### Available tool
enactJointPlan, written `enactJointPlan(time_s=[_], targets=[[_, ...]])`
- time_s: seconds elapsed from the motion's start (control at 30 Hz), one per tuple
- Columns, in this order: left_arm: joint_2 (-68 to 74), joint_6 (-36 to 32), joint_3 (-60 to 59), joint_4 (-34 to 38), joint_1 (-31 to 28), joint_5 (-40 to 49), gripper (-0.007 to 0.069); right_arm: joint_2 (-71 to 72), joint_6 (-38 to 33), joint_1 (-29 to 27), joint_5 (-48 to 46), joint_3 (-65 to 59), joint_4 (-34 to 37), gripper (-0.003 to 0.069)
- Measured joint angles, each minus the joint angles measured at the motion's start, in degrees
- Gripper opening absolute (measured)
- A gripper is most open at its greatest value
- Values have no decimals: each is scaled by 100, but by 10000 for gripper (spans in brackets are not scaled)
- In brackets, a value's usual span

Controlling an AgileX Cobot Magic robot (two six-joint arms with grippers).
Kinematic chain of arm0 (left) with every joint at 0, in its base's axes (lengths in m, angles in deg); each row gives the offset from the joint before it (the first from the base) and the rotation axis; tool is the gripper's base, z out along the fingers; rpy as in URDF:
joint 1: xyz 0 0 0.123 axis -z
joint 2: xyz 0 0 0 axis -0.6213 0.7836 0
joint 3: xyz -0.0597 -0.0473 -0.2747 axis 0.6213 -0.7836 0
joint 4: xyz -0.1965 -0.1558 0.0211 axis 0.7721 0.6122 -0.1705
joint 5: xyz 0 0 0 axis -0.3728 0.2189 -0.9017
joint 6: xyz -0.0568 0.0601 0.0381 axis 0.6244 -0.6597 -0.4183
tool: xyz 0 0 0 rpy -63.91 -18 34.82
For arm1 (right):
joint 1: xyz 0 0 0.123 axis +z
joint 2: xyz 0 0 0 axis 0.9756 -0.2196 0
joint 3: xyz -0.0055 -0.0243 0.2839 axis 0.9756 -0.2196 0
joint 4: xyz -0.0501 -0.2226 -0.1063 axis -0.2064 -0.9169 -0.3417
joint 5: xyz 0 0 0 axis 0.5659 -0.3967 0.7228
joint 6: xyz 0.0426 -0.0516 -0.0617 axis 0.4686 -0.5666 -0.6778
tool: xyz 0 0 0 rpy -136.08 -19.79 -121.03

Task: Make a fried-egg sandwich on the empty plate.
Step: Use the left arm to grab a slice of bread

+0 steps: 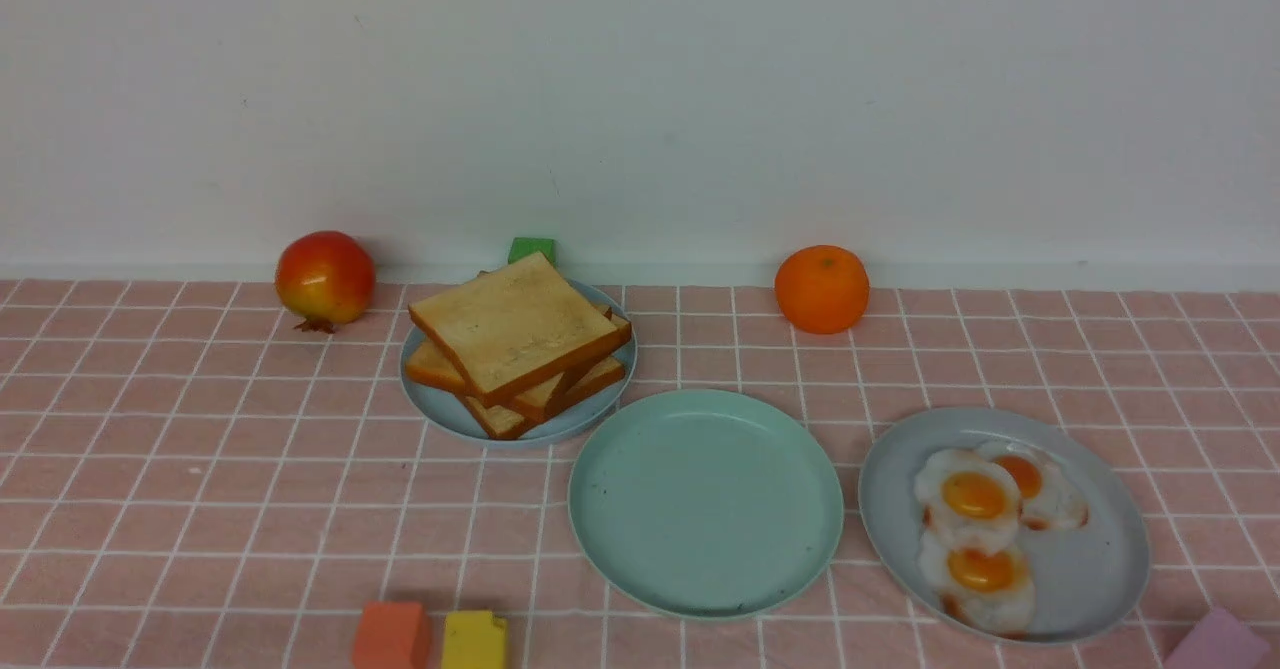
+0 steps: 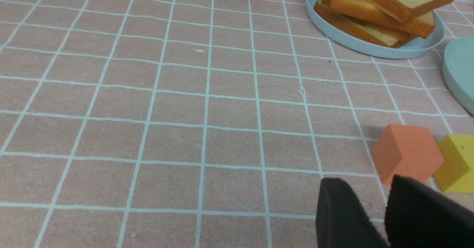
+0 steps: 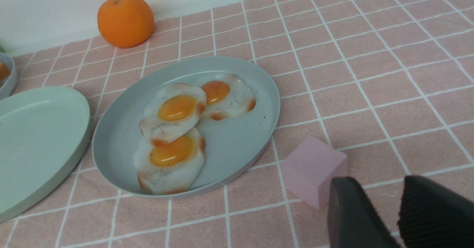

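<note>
The empty plate (image 1: 705, 504), round and mint-green, lies at the table's centre and holds nothing; its edge also shows in the left wrist view (image 2: 461, 70) and the right wrist view (image 3: 33, 140). Behind it to the left, square toast slices (image 1: 515, 349) are stacked on a pale-blue plate (image 1: 440, 411). To the right, three fried eggs (image 1: 970, 497) overlap on a grey-blue plate (image 1: 1100, 569). No fried-egg sandwich is in view. My left gripper (image 2: 366, 183) hovers open over the cloth near the front edge. My right gripper (image 3: 377, 183) is open too, beside the egg plate (image 3: 237, 136). Neither arm shows in the front view.
A red fruit (image 1: 325, 279), a green block (image 1: 531, 249) and an orange (image 1: 822, 289) stand along the back wall. An orange block (image 2: 405, 153) and a yellow block (image 2: 457, 162) sit just past my left fingers. A pink block (image 3: 313, 170) sits by my right fingers.
</note>
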Motion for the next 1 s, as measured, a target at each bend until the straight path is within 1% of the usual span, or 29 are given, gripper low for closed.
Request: enactJointPlan(time_s=[0.67,0.8,1.0], targets=[[0,-6,0,-16,0,0,239,0,0,0,0,0,-33,239],[0,-20,0,-325,0,0,239,0,0,0,0,0,-240,239],[0,-24,0,-538,0,15,239,0,0,0,0,-5,-501,239]])
